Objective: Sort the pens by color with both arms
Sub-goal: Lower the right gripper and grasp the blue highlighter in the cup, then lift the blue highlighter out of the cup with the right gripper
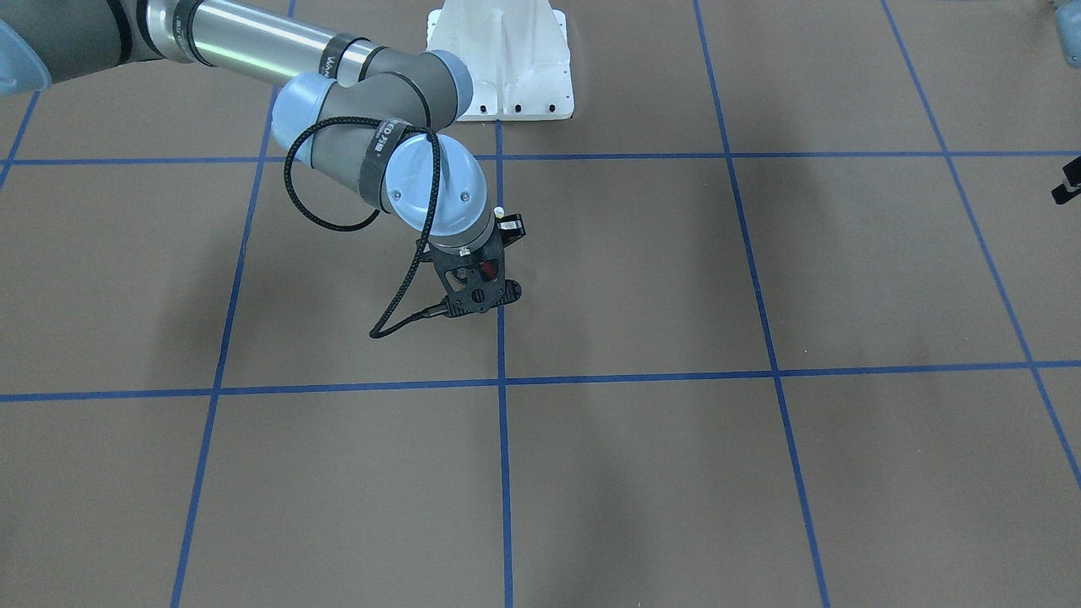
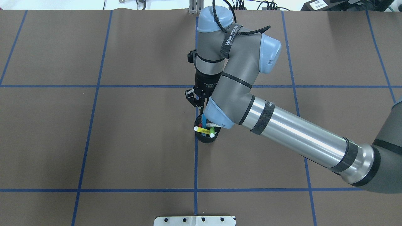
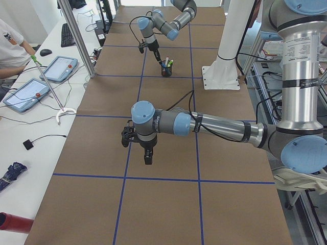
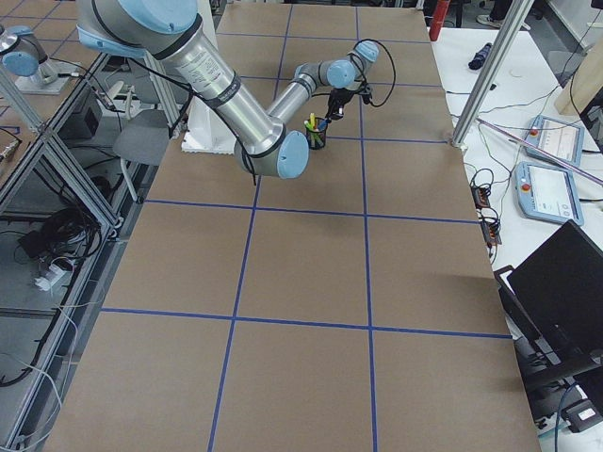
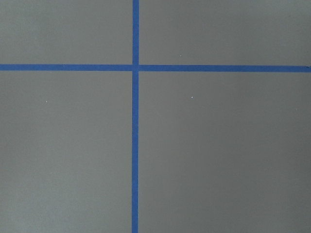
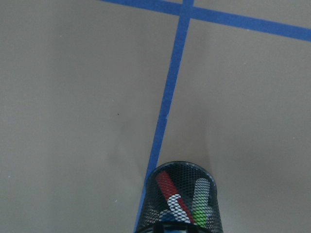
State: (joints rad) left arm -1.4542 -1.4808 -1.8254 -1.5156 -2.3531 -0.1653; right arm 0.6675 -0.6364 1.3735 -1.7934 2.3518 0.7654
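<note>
Nearest me, seen from the robot's left end, the left arm [image 3: 214,125] stretches across the table [image 3: 168,204]. The left gripper [image 3: 147,158] points straight down, high above the table. Its wrist camera shows only brown surface and a tape crossing at 12 o'clock in its frame. No fingers show there, so I can't tell whether that hand is open or closed.

Switching to the overhead camera, the white base [image 2: 194,220] sits at the 6 o'clock edge. The cup [image 2: 204,140] stands beyond it on the centre tape line, roughly mid-table.

- The yellow pen [image 2: 205,129] lies across the cup's mouth, running from 9 to 3 o'clock.
- The blue pen [image 2: 204,120] sticks out toward 12 o'clock.
- The red pen [image 2: 200,125] shows at the 10 o'clock side.
- The green pen [image 2: 212,129] leans at the 3 o'clock side.

The right arm [image 2: 292,131] comes in from 4 o'clock, and its blue elbow cap covers the cup's 2 o'clock rim.

The right gripper [image 2: 198,102] hangs pointing down at about 12 o'clock from the cup. It is just past the cup and, from the side cameras, above the rim. The forearm hides part of it, so I can't tell whether its fingers are apart or closed. Its wrist camera catches the cup at 6 o'clock, with red and green showing through the mesh.
</note>
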